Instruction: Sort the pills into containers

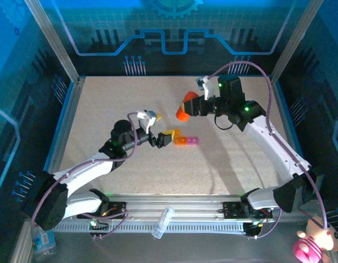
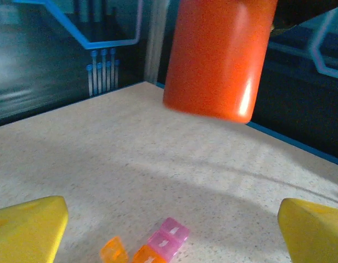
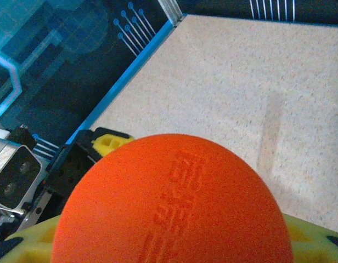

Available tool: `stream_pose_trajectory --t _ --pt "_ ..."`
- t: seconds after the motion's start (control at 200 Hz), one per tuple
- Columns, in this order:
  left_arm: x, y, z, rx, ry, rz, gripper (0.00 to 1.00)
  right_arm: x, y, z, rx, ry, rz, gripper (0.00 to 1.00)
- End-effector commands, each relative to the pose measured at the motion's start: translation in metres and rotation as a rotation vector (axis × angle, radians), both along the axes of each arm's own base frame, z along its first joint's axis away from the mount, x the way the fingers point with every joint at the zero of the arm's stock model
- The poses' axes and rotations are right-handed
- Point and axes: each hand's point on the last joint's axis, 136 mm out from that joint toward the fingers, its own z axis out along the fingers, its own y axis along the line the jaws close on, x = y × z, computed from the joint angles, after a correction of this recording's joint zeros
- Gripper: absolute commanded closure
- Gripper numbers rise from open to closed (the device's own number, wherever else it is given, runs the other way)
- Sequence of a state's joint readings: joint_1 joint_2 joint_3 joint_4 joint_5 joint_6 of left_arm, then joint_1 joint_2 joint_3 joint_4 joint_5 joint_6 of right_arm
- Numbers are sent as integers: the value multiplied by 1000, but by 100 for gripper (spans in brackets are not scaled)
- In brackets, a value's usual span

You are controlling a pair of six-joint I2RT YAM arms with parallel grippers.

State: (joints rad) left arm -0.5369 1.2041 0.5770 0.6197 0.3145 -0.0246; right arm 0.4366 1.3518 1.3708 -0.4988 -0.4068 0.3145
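- step in hand, as i judge it: passing the bottle to the left gripper. the right gripper (image 1: 197,104) pinches the orange bottle (image 1: 185,108), tilted in the air just beyond the containers (image 1: 185,141).
- the left gripper (image 1: 163,127) is spread wide, holding nothing, just beside the containers' left end.
- next move likely calls for closing the left gripper on the bottle and letting go with the right.
- containers: tiny, square, translucent plastic cells, orange and pink, joined in a row on the speckled table (image 1: 103,98). bottle: smooth, glossy, round, with raised lettering on its end.

White arms (image 1: 279,143) carry black joints (image 1: 123,131), purple cables (image 1: 241,62) and yellow fingers (image 2: 26,229).
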Motion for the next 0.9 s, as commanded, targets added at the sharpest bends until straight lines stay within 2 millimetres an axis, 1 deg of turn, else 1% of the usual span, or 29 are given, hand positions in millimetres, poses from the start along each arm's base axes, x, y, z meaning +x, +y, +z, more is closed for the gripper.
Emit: stream_pose_trajectory --t 0.0,0.17,0.335,0.545,0.896 --pt "0 -21 22 5 -131 -41 2 -22 -5 -7 20 48 32 57" --pt "-2 -48 17 25 -144 -82 2 -34 -8 -20 33 84 38 57" --pt "-2 -61 19 17 -146 -93 3 -39 -4 -29 73 119 46 57" --pt "-3 -66 18 17 -129 -102 4 -39 1 -36 118 152 51 57" --pt "-1 -71 13 1 -79 -115 10 -42 15 -32 131 150 85 57"
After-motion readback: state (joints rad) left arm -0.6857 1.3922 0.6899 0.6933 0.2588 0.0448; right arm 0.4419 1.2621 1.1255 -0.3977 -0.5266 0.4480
